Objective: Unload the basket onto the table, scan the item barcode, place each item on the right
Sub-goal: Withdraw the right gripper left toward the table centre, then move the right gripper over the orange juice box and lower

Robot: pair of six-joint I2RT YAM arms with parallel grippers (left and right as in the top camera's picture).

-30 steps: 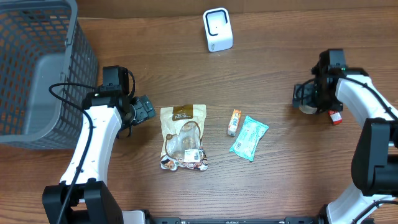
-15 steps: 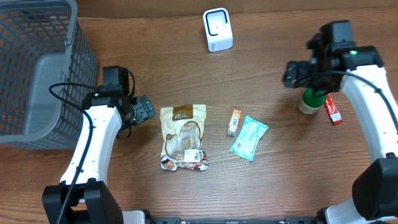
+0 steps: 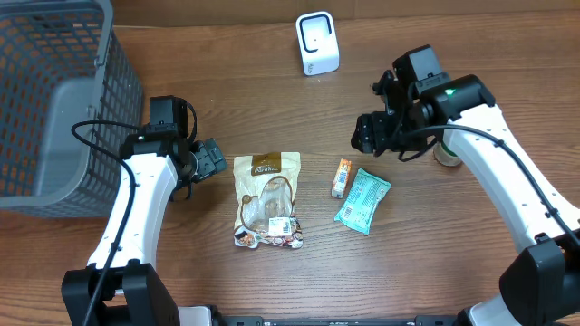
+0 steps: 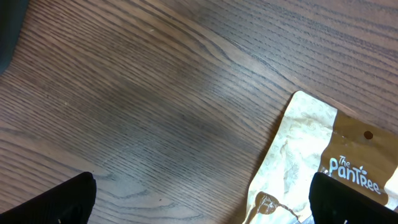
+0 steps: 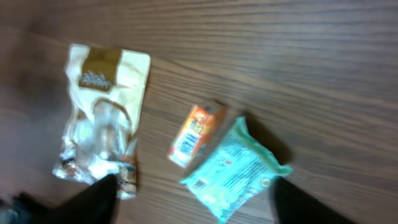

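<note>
Swung inward from beside the bottle (image 3: 446, 158), the right gripper (image 3: 364, 143) is now held above the small orange box (image 3: 341, 177), presumably so that it can be picked up for scanning. Its fingers (image 5: 99, 198) are seen well apart with nothing between them; the box lies just ahead of them, a teal packet (image 3: 362, 200) just beside it. The left gripper (image 3: 210, 159) is held wide open and empty, with a snack bag (image 3: 266, 199) just ahead of its fingers. The scanner (image 3: 317, 43) stands well beyond both.
</note>
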